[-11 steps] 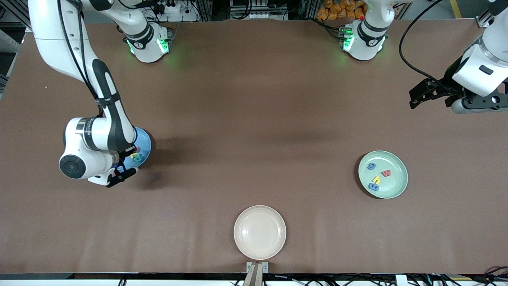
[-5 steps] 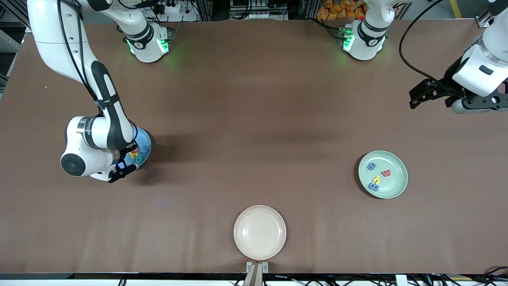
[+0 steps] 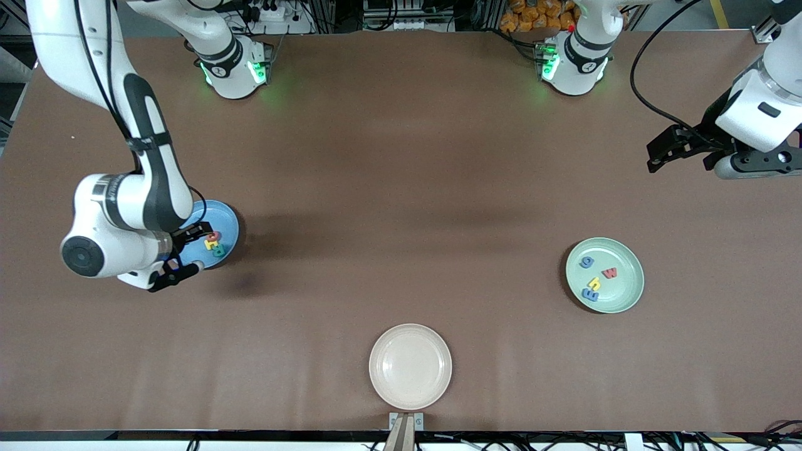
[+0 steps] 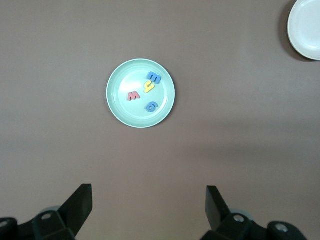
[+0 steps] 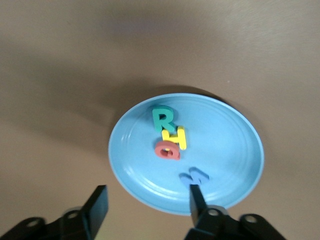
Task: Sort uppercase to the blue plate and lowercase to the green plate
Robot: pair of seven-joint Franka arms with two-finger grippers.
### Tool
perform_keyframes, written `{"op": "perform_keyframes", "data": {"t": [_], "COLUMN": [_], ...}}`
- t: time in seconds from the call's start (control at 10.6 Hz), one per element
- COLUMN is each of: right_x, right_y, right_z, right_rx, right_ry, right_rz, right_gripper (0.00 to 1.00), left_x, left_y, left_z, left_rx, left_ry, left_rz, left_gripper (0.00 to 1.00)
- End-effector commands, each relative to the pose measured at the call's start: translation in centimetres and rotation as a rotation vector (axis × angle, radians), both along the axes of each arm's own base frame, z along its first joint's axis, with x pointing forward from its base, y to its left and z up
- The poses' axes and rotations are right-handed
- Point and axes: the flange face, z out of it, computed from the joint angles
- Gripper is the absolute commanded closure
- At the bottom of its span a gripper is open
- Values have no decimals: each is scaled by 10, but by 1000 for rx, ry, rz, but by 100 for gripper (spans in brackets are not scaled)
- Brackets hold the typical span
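The blue plate (image 3: 220, 233) lies toward the right arm's end of the table, partly covered in the front view by the right arm's wrist. In the right wrist view it holds four uppercase foam letters: a teal-green R (image 5: 163, 119), a yellow H (image 5: 178, 138) touching it, a red Q (image 5: 167, 150) against the H, and a blue M/W shape (image 5: 195, 176) apart from those three, close to the rim and partly hidden by one finger. The right gripper (image 5: 148, 201) hangs over the plate's edge with its fingers (image 5: 99, 204) apart and nothing between them.

Toward the left arm's end lies the green plate (image 3: 621, 297), pale mint and round. In it lie four lowercase letters: a small rounded blue letter (image 3: 587, 262), a red w (image 3: 609, 272), a yellow h (image 3: 594, 285) and a blue E shape (image 3: 589, 294), the h and the E shape touching.

A cream plate (image 3: 410, 366) lies between the two ends, nearest the front camera, with nothing in it.

The left gripper (image 4: 148, 206) waits high above the table's end, its fingers wide apart and holding nothing.
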Motion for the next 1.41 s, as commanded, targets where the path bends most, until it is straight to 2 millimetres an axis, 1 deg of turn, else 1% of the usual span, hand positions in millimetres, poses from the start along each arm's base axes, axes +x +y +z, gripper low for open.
{"op": "perform_keyframes", "data": {"t": [0.0,0.09,0.28,0.38,0.47,0.56,0.66,0.75,0.85,0.94,1.03,1.13,1.32], "right_x": [-6,-10,-16,-16,-19,-22,-24,-30,-37,-42,-46,-49,-51], "right_y": [-9,-11,-42,-49,-55,-64,-62,-56,-45,-41,-35,-34,-34], "right_z": [81,113,184,214,239,253,272,290,307,318,326,331,334], "right_rx": [1,-2,20,22,26,25,22,-6,-28,-30,-29,-33,-32], "right_ry": [-50,-64,-151,-167,-159,-155,-181,-211,-237,-256,-270,-281,-284], "right_rz": [-110,-148,-209,-220,-225,-253,-272,-300,-332,-369,-364,-363,-363], "right_gripper": [9,1,0,0,0,0,0,0,0,0,0,0,0], "left_x": [5,5,5,5,5,5,5,5,5,5,5,4,5], "left_y": [4,4,6,8,9,8,9,9,10,9,7,6,7], "left_z": [13,14,14,14,14,14,14,14,14,14,14,14,14], "left_rx": [-17,-16,-13,-13,-13,-10,5,7,5,6,8,8,8], "left_ry": [-27,-29,-29,-29,-26,-27,-28,-28,-28,-28,-27,-27,-27], "left_rz": [-14,-16,-83,-85,-82,-80,-83,-82,-76,-71,-71,-73,-71], "left_gripper": [0,0,0,0,0,0,0,0,0,0,0,0,0]}}
